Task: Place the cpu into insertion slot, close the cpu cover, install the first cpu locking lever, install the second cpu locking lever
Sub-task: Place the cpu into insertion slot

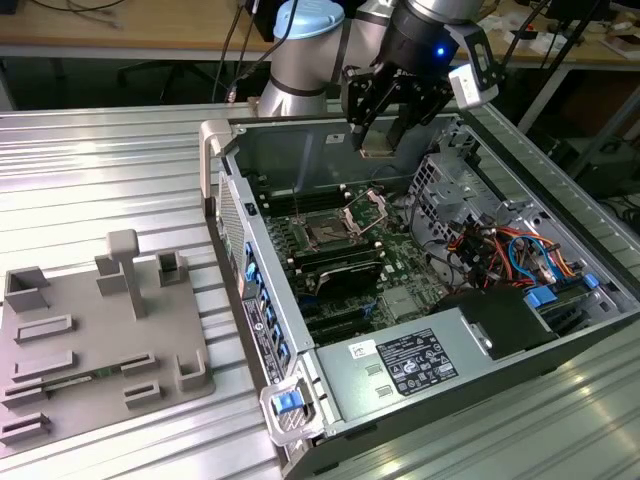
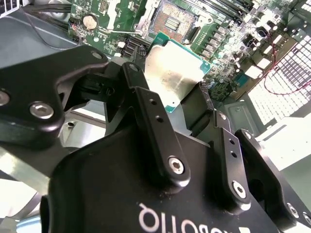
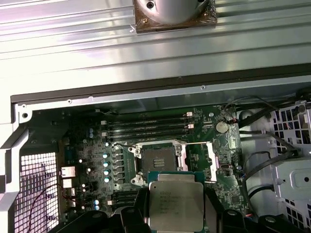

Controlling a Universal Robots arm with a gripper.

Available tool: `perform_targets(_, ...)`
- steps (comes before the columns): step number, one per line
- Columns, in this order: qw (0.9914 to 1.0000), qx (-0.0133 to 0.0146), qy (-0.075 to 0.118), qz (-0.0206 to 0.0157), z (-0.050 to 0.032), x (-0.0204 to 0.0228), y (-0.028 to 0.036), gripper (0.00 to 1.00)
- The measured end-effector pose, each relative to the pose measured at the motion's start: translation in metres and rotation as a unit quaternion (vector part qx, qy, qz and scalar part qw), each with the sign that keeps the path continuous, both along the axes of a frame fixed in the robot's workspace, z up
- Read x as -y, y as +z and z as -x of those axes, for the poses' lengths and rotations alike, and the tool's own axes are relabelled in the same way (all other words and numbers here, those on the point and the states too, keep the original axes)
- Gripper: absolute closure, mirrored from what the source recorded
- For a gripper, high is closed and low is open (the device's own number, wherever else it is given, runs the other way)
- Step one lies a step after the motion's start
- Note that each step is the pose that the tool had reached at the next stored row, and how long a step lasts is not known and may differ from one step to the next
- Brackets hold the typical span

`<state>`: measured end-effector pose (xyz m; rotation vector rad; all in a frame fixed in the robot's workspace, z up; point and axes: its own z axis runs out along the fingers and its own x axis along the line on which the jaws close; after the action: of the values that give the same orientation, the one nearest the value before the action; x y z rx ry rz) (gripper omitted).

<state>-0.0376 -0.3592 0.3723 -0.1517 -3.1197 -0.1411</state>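
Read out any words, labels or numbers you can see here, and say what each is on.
cpu, held in the gripper: faint print, too small to read.
power-supply box label: too small to read.
gripper body: white lettering, upside down, cut off at the edge.
Nothing can be quoted.

Looking like a robotics lab or electronics workshop: silver-and-blue robot arm (image 1: pixel 300 55) standing over a ribbed silver aluminium table (image 1: pixel 110 170), open grey metal computer case (image 1: pixel 300 150) lying on it with its green circuit board (image 1: pixel 405 262) showing, grey plastic fixture tray with slots (image 1: pixel 85 345) sitting beside, long wooden bench (image 1: pixel 140 28) running behind with black cables (image 1: pixel 236 45) hanging off.
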Motion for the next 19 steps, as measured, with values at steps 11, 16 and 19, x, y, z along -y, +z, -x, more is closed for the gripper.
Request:
perform_targets(11, 0.99804, 0.0000, -0.063, 0.0001, 0.0000, 0.0000, -0.0013, 0.45)
perform_targets(16, 0.99647, 0.0000, -0.084, 0.0001, 0.0001, 0.0000, -0.0022, 0.45)
perform_targets(19, 0.99587, 0.0000, -0.091, 0.0002, 0.0001, 0.0000, -0.0029, 0.45)
